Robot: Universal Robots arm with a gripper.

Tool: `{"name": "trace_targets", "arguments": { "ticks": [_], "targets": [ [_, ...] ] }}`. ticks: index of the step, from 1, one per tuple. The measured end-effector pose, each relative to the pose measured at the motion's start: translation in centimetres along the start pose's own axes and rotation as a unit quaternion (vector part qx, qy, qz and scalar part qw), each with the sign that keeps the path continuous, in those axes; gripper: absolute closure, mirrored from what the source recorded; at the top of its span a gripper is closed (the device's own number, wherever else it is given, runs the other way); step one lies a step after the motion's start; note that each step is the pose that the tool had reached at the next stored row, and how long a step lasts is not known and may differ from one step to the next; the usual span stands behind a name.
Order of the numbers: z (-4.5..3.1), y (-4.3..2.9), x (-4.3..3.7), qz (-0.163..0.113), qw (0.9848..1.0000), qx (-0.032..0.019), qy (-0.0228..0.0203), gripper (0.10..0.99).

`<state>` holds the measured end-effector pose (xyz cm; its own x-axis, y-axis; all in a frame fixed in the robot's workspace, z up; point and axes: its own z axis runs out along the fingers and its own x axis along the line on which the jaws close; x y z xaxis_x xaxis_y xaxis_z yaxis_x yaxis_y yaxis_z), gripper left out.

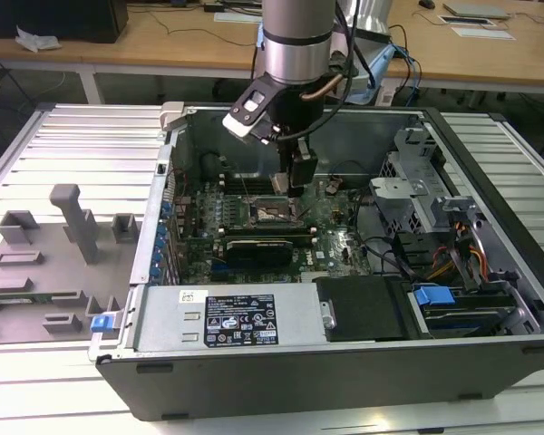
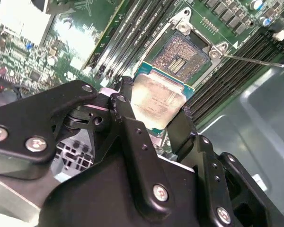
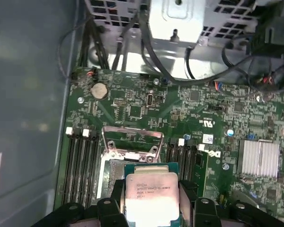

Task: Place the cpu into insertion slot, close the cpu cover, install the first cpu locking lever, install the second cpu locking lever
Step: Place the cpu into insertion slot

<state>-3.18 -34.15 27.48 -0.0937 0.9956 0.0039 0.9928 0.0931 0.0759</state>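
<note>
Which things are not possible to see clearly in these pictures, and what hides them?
- The socket: in both wrist views, its near part is hidden behind the chip that the tool holds.
- The chip's underside: turned away from both wrist cameras.
- The chip's height above the socket: no view settles it.
- The socket pins in the exterior view: too small.

A robotics lab or workshop is suggested: an opened computer case [image 1: 299,391] is laid on a slatted metal bench [image 1: 72,145], grey fixtures [image 1: 77,222] are set alongside, and wooden desks [image 1: 181,41] are seen behind.
</note>
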Motion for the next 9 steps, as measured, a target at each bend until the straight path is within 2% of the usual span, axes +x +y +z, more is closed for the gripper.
{"name": "trace_targets", "arguments": {
  "ticks": [2, 4, 8, 9],
  "targets": [
    [0.54, -0.04, 0.01, 0.021, 0.9998, -0.0001, -0.0016, 0.545],
    [1.16, -0.11, 0.18, 0.029, 0.9996, -0.0001, -0.0022, 0.545],
    [1.96, -0.41, 0.75, 0.030, 0.9995, -0.0001, -0.0024, 0.545],
    [2.40, -0.74, 1.05, 0.030, 0.9995, -0.0003, -0.0023, 0.545]
  ]
}}
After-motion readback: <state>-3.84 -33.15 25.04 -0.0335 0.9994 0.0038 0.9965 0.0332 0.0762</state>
